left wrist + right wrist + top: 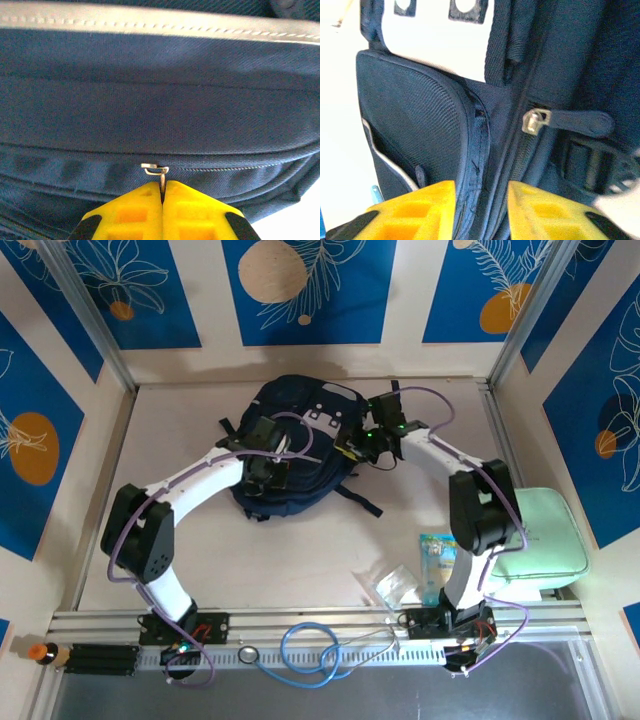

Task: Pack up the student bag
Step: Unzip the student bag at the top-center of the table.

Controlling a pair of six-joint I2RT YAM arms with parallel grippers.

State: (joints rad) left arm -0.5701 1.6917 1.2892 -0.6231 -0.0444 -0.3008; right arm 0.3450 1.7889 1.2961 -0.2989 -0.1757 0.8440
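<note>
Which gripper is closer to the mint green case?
Right. The right gripper sits at the backpack's right edge, toward the mint green case; the left gripper pinches a zipper pull over the backpack's middle.

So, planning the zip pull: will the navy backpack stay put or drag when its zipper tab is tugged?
Likely floppy: the student bag lies flat with soft folds, so fabric should bunch. It may drag, as the right end effector stands open, not clamping it. The thin zipper tab, pinched by the left end effector, could slip.

Student bag (150, 115) of matt woven cloth, shiny metal zip pull (156, 170), smooth yellow plastic fingers (130, 212) at 6 o'clock
</note>
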